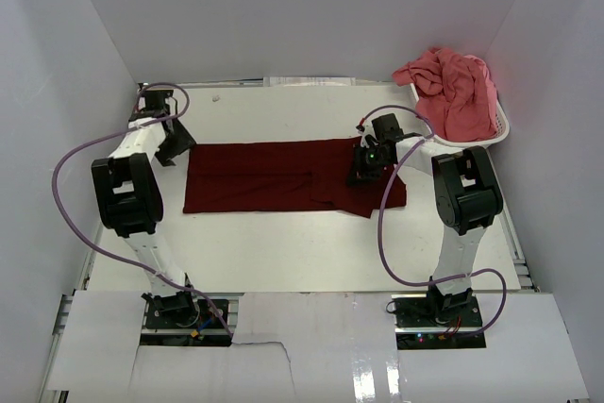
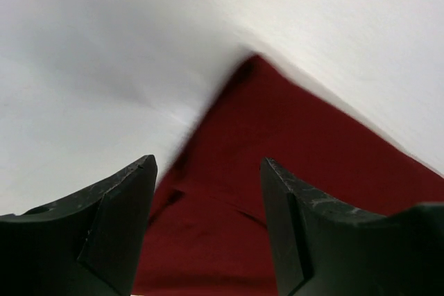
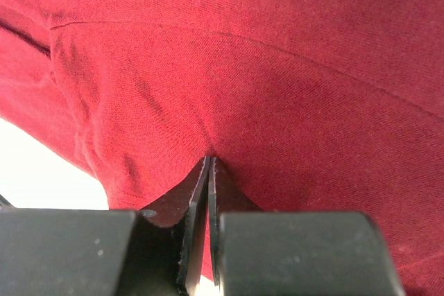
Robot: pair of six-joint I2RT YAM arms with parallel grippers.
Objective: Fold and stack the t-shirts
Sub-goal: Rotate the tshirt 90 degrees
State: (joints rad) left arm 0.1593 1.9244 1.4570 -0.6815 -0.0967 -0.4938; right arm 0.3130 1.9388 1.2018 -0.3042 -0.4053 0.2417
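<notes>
Maroon shirt (image 1: 255, 176) spread on the table (image 1: 283, 252); right gripper (image 3: 209, 160) clamped on its right end, left gripper (image 2: 208, 164) jaws apart at its far-left corner.

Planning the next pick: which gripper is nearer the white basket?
Right. The right gripper, shut on the maroon shirt, sits close to the basket; the left gripper, open, is at the shirt's far end.

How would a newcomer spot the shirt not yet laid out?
Look to the far right corner of the table, where a white basket sits. The coral pink t-shirt is heaped in it, spilling over the rim. Unlike the dark maroon t-shirt spread flat mid-table, it is crumpled and lighter.
</notes>
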